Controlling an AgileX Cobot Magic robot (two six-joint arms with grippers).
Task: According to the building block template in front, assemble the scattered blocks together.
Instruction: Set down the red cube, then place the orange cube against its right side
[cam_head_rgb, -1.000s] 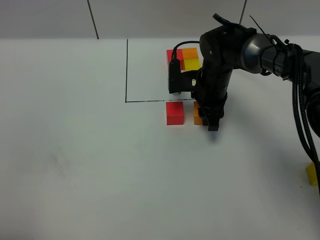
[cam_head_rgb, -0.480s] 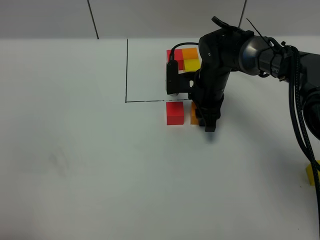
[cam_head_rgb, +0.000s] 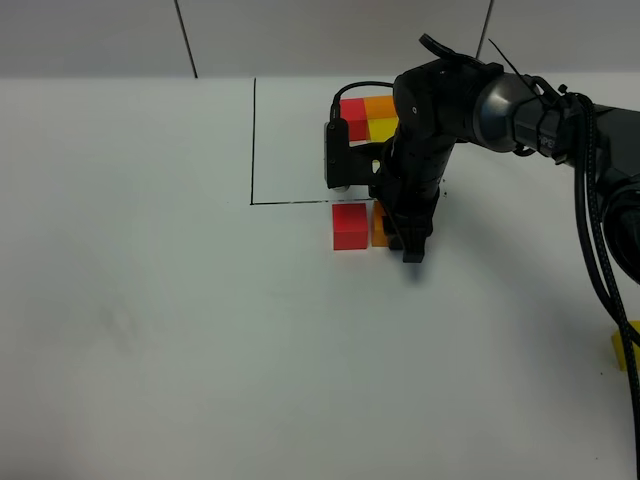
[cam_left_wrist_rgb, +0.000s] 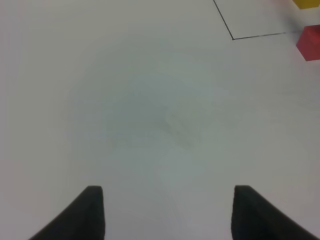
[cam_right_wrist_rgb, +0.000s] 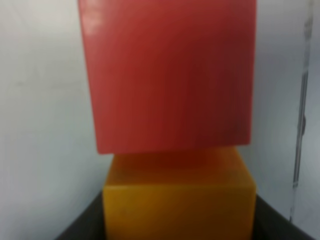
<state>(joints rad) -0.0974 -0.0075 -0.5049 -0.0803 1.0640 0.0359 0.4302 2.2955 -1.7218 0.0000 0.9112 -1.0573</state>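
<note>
The building block template (cam_head_rgb: 367, 114), red joined to orange and yellow joined to orange, sits inside thin black lines at the back. The scattered red cube (cam_head_rgb: 350, 226) lies just in front of the drawn line. My right gripper (cam_head_rgb: 404, 236) is shut on the orange cube (cam_head_rgb: 378, 228) and holds it on the table just short of the red cube's right side. In the right wrist view the orange cube (cam_right_wrist_rgb: 179, 196) sits between the dark fingers (cam_right_wrist_rgb: 277, 222), close to the red cube (cam_right_wrist_rgb: 167, 75). The yellow cube (cam_head_rgb: 625, 346) lies at the far right edge. My left gripper (cam_left_wrist_rgb: 165, 215) is open and empty over bare table.
The black drawn frame (cam_head_rgb: 254, 140) has its corner left of the red cube. The right arm and its cables (cam_head_rgb: 600, 200) span the right side. In the left wrist view the red cube (cam_left_wrist_rgb: 310, 42) and frame corner (cam_left_wrist_rgb: 233, 38) show far off.
My right gripper has slid the orange cube to the left, narrowing the gap to the red cube. The red and yellow cubes have not moved.
</note>
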